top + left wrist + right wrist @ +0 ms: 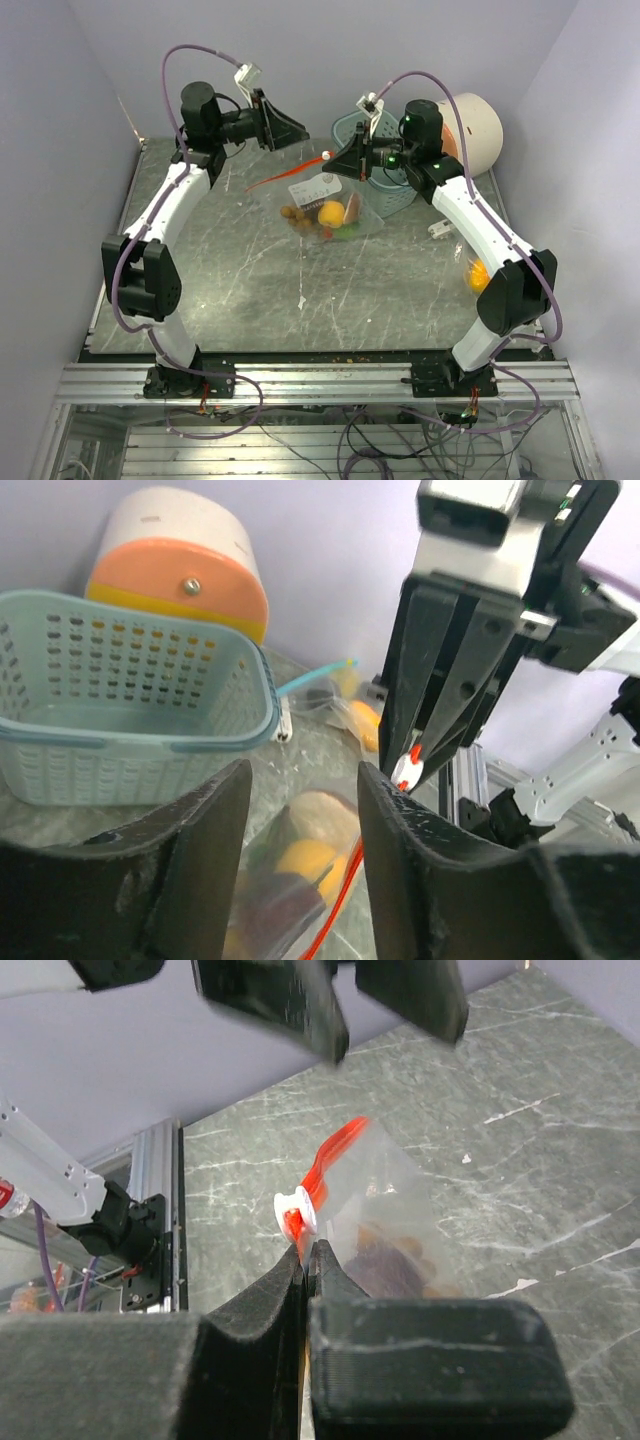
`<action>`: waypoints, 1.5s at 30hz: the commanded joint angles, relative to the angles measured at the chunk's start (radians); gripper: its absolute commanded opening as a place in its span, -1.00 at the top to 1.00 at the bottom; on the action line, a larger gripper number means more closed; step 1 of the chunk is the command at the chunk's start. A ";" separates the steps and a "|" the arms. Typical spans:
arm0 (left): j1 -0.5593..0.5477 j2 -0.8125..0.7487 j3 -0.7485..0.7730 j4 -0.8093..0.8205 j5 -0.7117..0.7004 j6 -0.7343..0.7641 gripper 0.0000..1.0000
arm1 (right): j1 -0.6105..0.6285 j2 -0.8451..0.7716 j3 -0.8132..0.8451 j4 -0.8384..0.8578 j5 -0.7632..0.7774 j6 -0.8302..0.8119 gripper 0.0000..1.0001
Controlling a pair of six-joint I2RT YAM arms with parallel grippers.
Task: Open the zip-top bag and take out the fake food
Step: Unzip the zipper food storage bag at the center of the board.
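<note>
The clear zip-top bag (322, 205) hangs lifted at its top right corner, its bottom resting on the table. Its red zip strip (285, 175) slopes down to the left. A white slider (297, 1210) sits at the raised end. My right gripper (308, 1258) is shut on the bag's edge just below the slider; it also shows in the top view (338, 160). Fake food lies inside the bag: a yellow-orange piece (331, 212), brown pieces (293, 215) and a green piece (346, 232). My left gripper (300, 130) is open and empty, above and left of the slider, with the bag (300, 870) below its fingers.
A teal perforated basket (392, 185) stands right behind the bag. A big cream cylinder with an orange face (472, 128) lies at the back right. A small orange item (478, 272) and a white item (440, 228) lie by the right arm.
</note>
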 commanded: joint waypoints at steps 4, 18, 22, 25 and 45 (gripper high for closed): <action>-0.089 -0.065 -0.083 -0.103 0.004 0.182 -0.35 | -0.003 -0.047 -0.009 0.069 -0.025 0.042 1.00; -0.113 -0.102 -0.160 0.144 0.049 0.063 -0.39 | 0.000 -0.053 -0.014 0.070 -0.035 0.053 1.00; -0.090 -0.111 -0.218 0.397 0.057 -0.101 -0.36 | 0.000 -0.052 -0.006 0.062 -0.029 0.052 1.00; -0.086 -0.120 -0.235 0.472 0.073 -0.139 -0.36 | 0.001 -0.053 -0.007 0.060 -0.025 0.052 1.00; -0.100 -0.098 -0.261 0.489 0.074 -0.095 -0.38 | 0.065 -0.009 0.072 -0.036 0.018 -0.003 1.00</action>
